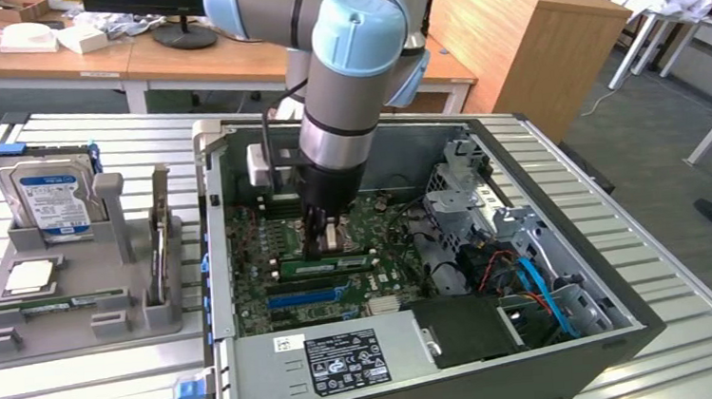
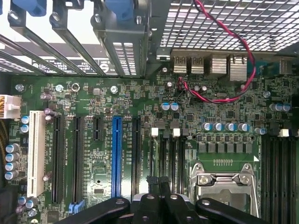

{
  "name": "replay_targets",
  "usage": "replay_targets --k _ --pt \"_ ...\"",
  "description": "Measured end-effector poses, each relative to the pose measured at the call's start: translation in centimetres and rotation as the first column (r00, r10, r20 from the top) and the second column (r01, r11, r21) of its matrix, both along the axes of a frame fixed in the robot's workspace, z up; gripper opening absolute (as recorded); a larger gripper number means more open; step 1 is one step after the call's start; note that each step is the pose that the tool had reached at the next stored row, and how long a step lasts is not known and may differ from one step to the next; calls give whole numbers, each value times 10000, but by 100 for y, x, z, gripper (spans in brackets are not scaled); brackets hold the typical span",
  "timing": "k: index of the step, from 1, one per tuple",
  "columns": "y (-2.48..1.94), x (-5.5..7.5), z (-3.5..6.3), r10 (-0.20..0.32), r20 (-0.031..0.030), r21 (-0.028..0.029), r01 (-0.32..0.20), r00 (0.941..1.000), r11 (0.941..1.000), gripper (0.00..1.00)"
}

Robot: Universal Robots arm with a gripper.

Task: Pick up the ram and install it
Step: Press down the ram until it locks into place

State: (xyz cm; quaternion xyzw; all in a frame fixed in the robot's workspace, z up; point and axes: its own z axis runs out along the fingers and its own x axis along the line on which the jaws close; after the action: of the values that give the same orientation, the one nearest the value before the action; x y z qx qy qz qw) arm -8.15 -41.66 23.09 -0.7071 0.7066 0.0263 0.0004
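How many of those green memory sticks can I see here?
2. The ram sits in the case, under the gripper; a second stick lies on the grey tray at the exterior view's left. More may be hidden behind the arm.

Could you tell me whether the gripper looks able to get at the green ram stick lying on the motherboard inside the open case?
Probably yes: the gripper, shut, is down on the ram inside the open case, with nothing between them.

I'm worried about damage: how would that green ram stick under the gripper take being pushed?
The ram is a thin board on edge, so probably stiff lengthwise but apt to tip sideways. Its exposed chips look fragile.
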Motion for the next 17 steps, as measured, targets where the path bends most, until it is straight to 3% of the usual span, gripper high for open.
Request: replay_targets --k 17 --pt "0 0 -31 0 1 4 0 10000 10000 10"
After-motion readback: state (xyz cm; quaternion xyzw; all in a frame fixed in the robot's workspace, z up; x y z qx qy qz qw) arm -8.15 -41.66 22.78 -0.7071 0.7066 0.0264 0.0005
